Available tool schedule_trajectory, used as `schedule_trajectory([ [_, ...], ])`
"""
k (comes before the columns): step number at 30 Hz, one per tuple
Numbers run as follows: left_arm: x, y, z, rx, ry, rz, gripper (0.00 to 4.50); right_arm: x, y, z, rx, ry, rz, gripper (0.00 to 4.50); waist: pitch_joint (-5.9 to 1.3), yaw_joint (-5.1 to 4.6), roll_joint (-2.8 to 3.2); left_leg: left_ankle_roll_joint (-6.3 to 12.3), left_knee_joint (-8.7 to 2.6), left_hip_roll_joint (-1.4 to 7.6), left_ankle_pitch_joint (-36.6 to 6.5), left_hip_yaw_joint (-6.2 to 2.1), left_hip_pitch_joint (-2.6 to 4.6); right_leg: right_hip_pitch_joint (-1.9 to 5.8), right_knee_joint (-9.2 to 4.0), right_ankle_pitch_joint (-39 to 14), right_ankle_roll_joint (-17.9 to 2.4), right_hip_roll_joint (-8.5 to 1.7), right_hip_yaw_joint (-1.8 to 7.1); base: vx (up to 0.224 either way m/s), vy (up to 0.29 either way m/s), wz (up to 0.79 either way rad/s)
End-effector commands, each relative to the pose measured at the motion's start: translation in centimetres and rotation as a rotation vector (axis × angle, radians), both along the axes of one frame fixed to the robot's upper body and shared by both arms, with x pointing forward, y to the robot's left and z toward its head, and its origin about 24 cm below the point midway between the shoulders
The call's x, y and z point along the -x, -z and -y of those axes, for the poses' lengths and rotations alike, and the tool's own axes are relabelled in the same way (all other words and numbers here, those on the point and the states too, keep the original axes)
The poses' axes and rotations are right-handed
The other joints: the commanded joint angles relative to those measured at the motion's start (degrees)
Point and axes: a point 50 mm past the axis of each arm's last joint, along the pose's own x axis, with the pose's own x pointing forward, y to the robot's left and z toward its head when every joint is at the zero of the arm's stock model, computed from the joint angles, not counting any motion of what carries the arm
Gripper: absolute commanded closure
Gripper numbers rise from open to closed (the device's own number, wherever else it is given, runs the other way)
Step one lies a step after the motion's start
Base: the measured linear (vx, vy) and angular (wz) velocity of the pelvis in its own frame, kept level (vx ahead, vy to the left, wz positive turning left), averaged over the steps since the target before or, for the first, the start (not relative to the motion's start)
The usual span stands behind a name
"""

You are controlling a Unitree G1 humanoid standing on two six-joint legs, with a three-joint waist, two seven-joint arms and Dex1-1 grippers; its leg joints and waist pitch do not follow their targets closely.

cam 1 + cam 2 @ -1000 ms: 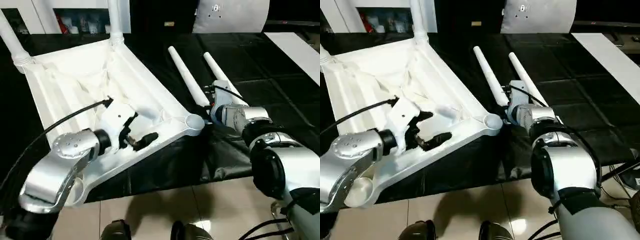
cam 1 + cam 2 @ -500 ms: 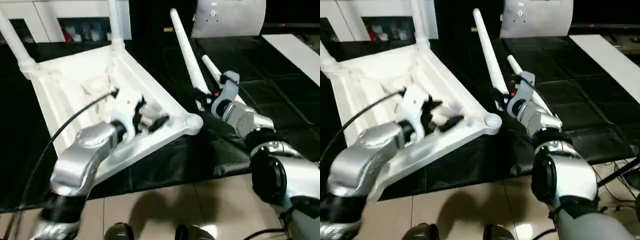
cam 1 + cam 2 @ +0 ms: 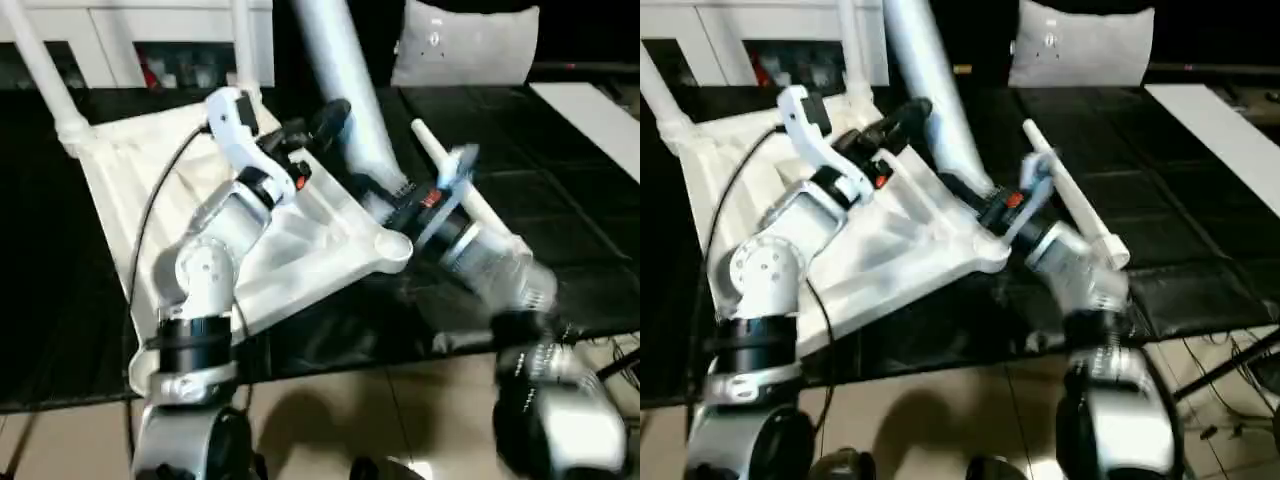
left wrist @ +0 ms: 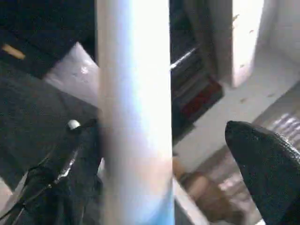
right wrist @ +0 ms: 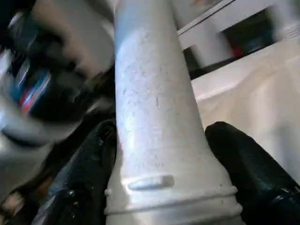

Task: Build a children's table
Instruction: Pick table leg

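The white table top (image 3: 300,240) lies upside down on the black mat, ribbed underside up. Two legs stand in its far corner sockets (image 3: 35,70) (image 3: 240,40). My right gripper (image 3: 385,200) is shut on the thick end of a third leg (image 3: 345,90), holding it steeply tilted just above the near right corner socket (image 3: 392,250). My left gripper (image 3: 315,125) is raised beside that leg and open: in the left wrist view the leg (image 4: 133,117) stands between the fingers, one fingertip (image 4: 267,159) well clear of it. A fourth leg (image 3: 430,148) lies on the mat.
A white pillow (image 3: 465,45) leans at the back right. White glass-door cabinets (image 3: 110,20) stand behind the table top. The black mat (image 3: 570,170) reaches to the right, with a white board (image 3: 600,110) at its far edge. Tiled floor (image 3: 330,420) lies in front.
My right gripper has swung the leg up from the mat to nearly upright over the corner socket. My left arm has left the table top's rim and risen to the leg.
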Motion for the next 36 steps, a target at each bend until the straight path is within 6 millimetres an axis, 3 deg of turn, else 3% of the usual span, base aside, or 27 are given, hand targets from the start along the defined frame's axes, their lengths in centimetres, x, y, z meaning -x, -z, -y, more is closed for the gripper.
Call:
schedule_trajectory([
  [1,-0.1,-0.2,1.1,0.056,0.049,-0.028,0.0,0.4,-0.6,-0.5,0.025,-0.034,0.044,1.76,-6.61,0.34,0.05,1.41,-3.98,2.73,-12.09,-1.52,1.41,3.93,-4.75,-19.24,-9.69,-3.79,2.69,0.0,0.0,0.0],
  [4,-0.3,0.3,1.1,0.041,0.033,-0.042,0.0,0.6,-0.4,-0.8,0.051,-0.033,0.031,1.76,-6.52,0.41,0.12,0.42,-4.17,2.79,-13.29,-1.65,1.61,3.85,-5.15,-21.96,-7.77,-3.79,2.68,0.0,0.0,0.0],
  [5,-0.3,0.2,1.0,0.05,0.026,-0.039,0.27,0.6,-0.3,-0.9,0.066,-0.026,0.025,1.76,-6.5,0.53,0.15,0.3,-4.19,2.8,-13.32,-1.66,1.66,3.8,-5.23,-22.22,-7.44,-3.81,2.69,0.0,0.0,0.0],
  [6,-0.2,-0.2,0.9,0.084,0.032,-0.022,0.34,0.5,-0.1,-0.9,0.085,-0.012,0.019,1.76,-6.51,0.63,-0.19,-0.14,-4.28,2.9,-13.4,-1.66,1.73,3.74,-5.23,-22.18,-6.95,-3.85,2.74,0.0,0.0,0.0],
  [8,0.0,-0.7,0.6,0.116,0.03,0.006,0.4,0.4,0.2,-0.8,0.101,0.009,0.008,1.76,-6.57,0.77,-0.2,-0.37,-4.24,2.85,-12.92,-1.71,1.57,3.89,-5.0,-21.74,-7.15,-4.03,2.75,0.0,0.0,0.0],
  [9,0.2,-0.8,0.5,0.122,0.032,0.011,0.53,0.4,0.3,-0.8,0.107,0.017,0.005,1.76,-6.57,0.68,-0.69,-0.28,-4.23,2.82,-13.08,-1.58,1.59,3.79,-5.19,-22.01,-6.76,-3.96,2.76,0.0,0.0,0.0],
  [10,0.2,-0.9,0.4,0.125,0.034,0.013,0.67,0.4,0.3,-0.8,0.111,0.023,0.002,1.76,-6.54,0.79,-0.43,-0.42,-4.25,2.87,-13.15,-1.67,1.65,3.79,-5.01,-22.1,-6.88,-4.11,2.77,0.0,0.0,0.0],
  [18,0.4,-0.4,0.0,0.084,0.019,0.02,1.17,0.3,0.3,-0.9,0.136,0.021,0.006,1.76,-6.67,0.71,-0.69,-0.33,-4.26,2.8,-12.35,-1.62,1.45,3.9,-4.94,-20.86,-6.2,-3.95,2.83,0.0,0.0,0.0],
  [26,-0.2,0.3,-0.4,0.015,-0.035,-0.007,1.87,0.4,0.3,-0.8,0.15,0.019,0.013,1.76,-6.66,0.66,-0.47,-0.91,-4.41,2.87,-13.29,-1.77,1.58,3.86,-5.06,-21.63,-5.29,-3.84,2.78,0.0,0.0,0.0],
  [36,-0.3,0.5,-0.4,0.015,-0.039,-0.03,2.54,0.4,0.2,-0.7,0.165,0.02,0.022,1.76,-6.78,0.71,-0.52,-0.64,-4.23,2.83,-12.45,-1.67,1.54,3.94,-4.78,-19.84,-6.55,-3.86,2.77,0.0,0.0,0.0],
])
